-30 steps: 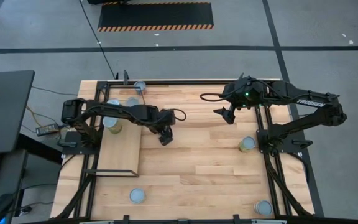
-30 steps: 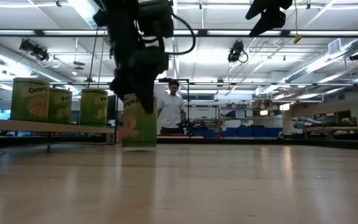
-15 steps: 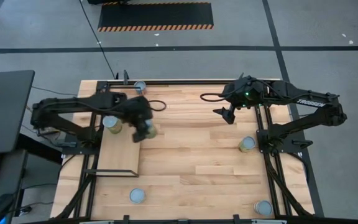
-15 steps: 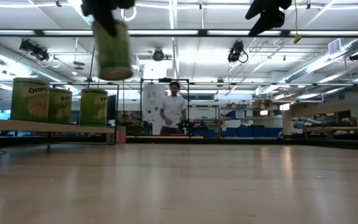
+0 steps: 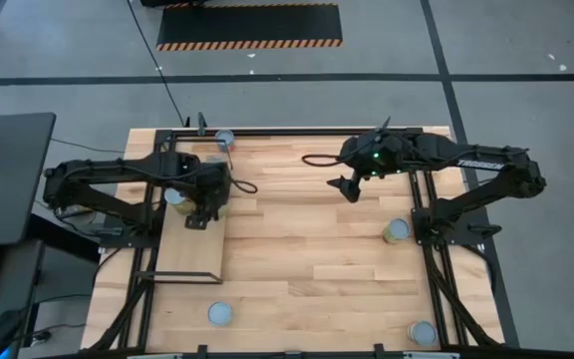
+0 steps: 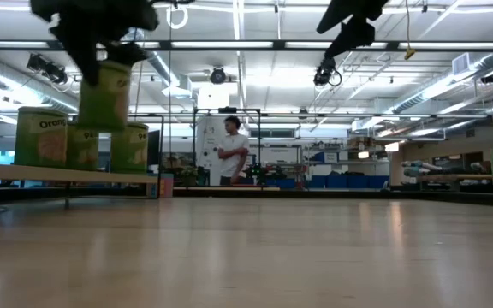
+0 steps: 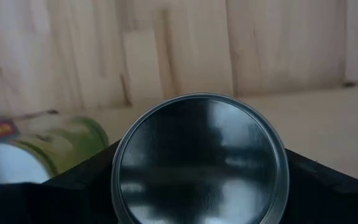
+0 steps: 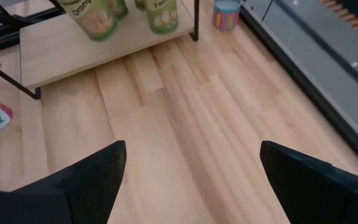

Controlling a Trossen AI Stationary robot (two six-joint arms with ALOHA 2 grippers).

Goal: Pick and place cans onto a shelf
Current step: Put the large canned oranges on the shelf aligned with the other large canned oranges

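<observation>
Wooden table (image 5: pixel 307 249) with a raised shelf (image 5: pixel 192 249) at its left side.
Cans (image 6: pixel 41 137) stand on the shelf's far end; four more cans (image 5: pixel 397 230) sit apart on the tabletop, at its far edge, right side and near edge.

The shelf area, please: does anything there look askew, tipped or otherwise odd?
Nothing stands out. The cans on the shelf stand upright, and the left end effector holds another can upright in the air above them. The right end effector hangs open over the table.

Shiny metal can lid (image 7: pixel 199 165), matt wooden table (image 5: pixel 317 249)
</observation>
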